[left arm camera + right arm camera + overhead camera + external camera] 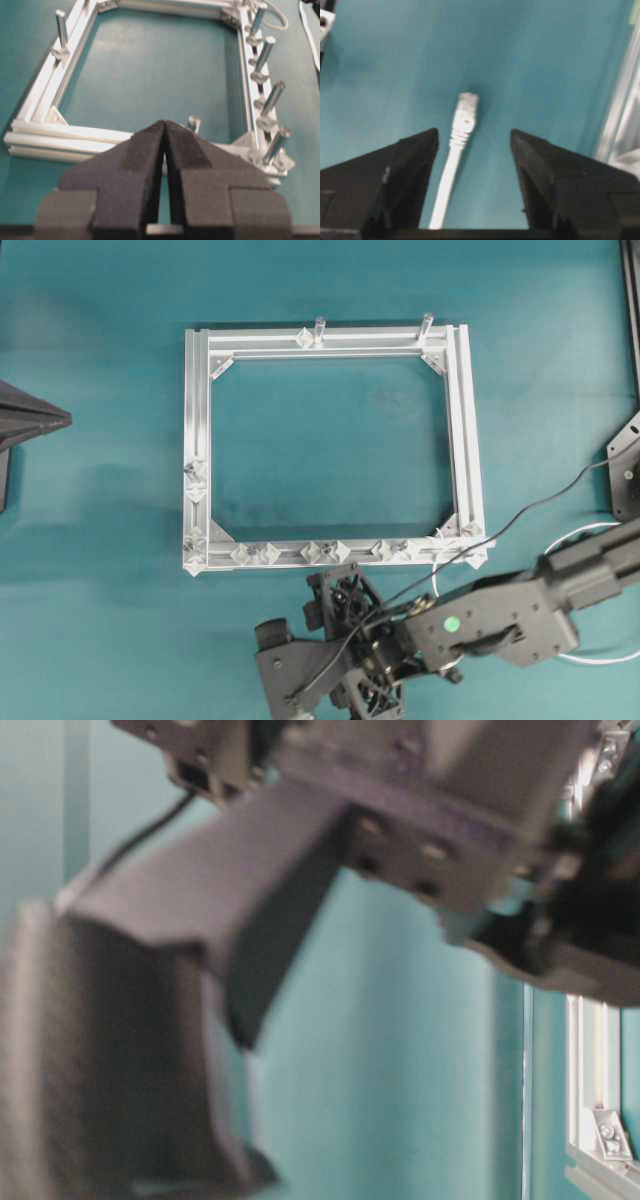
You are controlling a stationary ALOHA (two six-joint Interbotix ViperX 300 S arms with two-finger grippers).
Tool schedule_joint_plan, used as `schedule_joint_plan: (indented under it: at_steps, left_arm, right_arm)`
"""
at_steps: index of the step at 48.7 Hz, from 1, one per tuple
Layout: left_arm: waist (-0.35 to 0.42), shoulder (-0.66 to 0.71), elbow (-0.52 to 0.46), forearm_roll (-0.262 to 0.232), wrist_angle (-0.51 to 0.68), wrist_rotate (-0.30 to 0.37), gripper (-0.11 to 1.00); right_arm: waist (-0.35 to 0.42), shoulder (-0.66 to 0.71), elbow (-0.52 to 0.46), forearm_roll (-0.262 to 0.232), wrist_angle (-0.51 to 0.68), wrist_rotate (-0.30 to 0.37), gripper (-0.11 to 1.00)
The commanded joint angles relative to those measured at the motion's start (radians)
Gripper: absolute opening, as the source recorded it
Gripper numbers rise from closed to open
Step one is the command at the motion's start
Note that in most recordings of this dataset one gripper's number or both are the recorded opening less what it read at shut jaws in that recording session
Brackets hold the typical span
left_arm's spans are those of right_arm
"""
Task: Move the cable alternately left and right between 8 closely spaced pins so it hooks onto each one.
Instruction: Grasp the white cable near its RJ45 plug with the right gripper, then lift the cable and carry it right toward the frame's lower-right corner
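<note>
Judging by looks, the cable (451, 170) should handle light and floppy: a thin cord w/ no stiffness of its own, so it will sag and trail wherever it isn't pinched. Probably a bit slick on the jacket too. Best hold is prob. just behind the plug (465, 114), on the ribbed boot, where it's thicker and stiffer and gives the pads something to bite; grabbing far back would leave the tip flopping when steered round the pins (341, 551).

Looks: cable is white, flat-ish, ending in a small whitish plug w/ a ribbed strain relief. It lies on the teal table (530, 60) in the right wrist view, left of the frame (620, 110), plug end pointing away from the camera, apart from the frame rail. In the overhead view white loops of it show right of the frame's near right corner, partly under the arm.

Right gripper (474, 137): jaws spread wide, one either side of the cable, not touching it, nothing held. Left gripper (165, 130): fingers pressed together, empty, looking across the frame from its left side.

Pins: small silvery upright round posts on diamond bases along the frame's near rail, none hooked yet as far as I can tell.
</note>
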Motion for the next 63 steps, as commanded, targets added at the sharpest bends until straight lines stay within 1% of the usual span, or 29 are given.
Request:
schedule_joint_plan:
  at_steps: [1, 6, 11, 14, 40, 51, 55, 59, 61, 63]
  left_arm:
    - [0.005, 0.008, -0.008, 0.003, 0.000, 0.002, 0.00]
    - [0.011, 0.008, -0.008, 0.003, 0.000, 0.000, 0.00]
    - [0.011, 0.008, -0.006, 0.005, -0.002, -0.002, 0.00]
    - [0.011, 0.006, -0.005, 0.005, -0.002, -0.003, 0.00]
    - [0.011, -0.029, 0.005, 0.005, 0.000, -0.003, 0.00]
    - [0.011, -0.029, 0.005, 0.003, 0.000, -0.003, 0.00]
    - [0.011, -0.029, 0.005, 0.005, 0.000, -0.003, 0.00]
    - [0.011, -0.029, 0.005, 0.003, 0.000, -0.003, 0.00]
    - [0.011, -0.029, 0.005, 0.003, 0.000, -0.003, 0.00]
    - [0.011, -0.029, 0.005, 0.003, 0.000, -0.003, 0.00]
  right_arm:
    - [0.008, 0.003, -0.051, 0.002, 0.025, 0.034, 0.62]
    - [0.008, 0.031, -0.067, -0.005, 0.040, 0.077, 0.62]
    - [0.006, 0.051, -0.080, -0.008, 0.040, 0.104, 0.62]
    - [0.008, 0.058, -0.084, -0.008, 0.043, 0.109, 0.62]
    - [0.005, 0.107, -0.086, -0.008, 0.046, 0.110, 0.61]
    - [0.005, 0.121, -0.086, -0.008, 0.020, 0.110, 0.60]
    - [0.003, 0.123, -0.086, -0.008, 0.020, 0.110, 0.54]
    - [0.005, 0.123, -0.086, -0.008, 0.020, 0.112, 0.35]
    - [0.005, 0.123, -0.086, -0.008, 0.018, 0.112, 0.23]
    - [0.003, 0.124, -0.086, -0.008, 0.018, 0.112, 0.17]
